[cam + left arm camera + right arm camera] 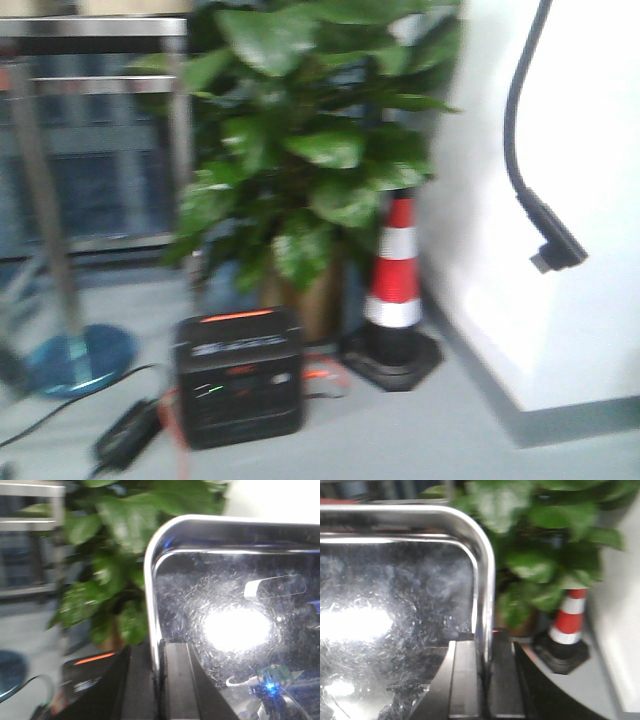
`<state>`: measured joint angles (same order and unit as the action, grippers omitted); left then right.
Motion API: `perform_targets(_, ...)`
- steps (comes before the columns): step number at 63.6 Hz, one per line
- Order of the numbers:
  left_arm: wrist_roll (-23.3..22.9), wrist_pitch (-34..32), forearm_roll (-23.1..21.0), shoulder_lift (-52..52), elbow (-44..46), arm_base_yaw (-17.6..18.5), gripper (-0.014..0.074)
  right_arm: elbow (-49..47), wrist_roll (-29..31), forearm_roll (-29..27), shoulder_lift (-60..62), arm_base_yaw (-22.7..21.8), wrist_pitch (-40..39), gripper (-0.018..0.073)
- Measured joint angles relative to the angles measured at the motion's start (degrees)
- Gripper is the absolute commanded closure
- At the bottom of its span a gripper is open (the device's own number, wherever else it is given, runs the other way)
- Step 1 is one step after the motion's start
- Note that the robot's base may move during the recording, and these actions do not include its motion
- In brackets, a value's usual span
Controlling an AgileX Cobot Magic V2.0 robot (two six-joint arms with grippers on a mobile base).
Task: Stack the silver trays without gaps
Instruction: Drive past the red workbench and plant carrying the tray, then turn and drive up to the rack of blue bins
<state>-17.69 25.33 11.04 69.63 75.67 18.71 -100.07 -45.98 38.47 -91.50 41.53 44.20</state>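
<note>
Steel fills both wrist views: a silver tray is held off the ground between the two arms, its mirror floor scuffed with fine scratches and throwing back a hard glare. The left gripper is clamped on the rolled rim at one end, one finger inside the sloped wall and one outside. The right gripper pinches the opposite rim in the same way. No second tray and no table show in any view, so I cannot tell where the stack lies.

The tray looks stiff and fairly light, but polished metal is slippery under flat pads. The thin rim is probably the only sound place to grip. It would likely pivot if one arm led the other, so both ends should travel level.

Ahead stands a broad leafy plant, with a white wall just to its right. A black power box sits on the floor, and a red-and-white cone stands close to the wall. A post on a blue round base stands to the left. A dark cable hangs down in front of the wall and could snag a swinging tray.
</note>
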Motion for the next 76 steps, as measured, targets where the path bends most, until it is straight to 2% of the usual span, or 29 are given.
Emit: perform_targets(76, 0.0, 0.0, 0.0, 0.0, 0.0, 0.0, 0.0614, 0.0, 0.0, 0.0, 0.0, 0.0, 0.0, 0.0637)
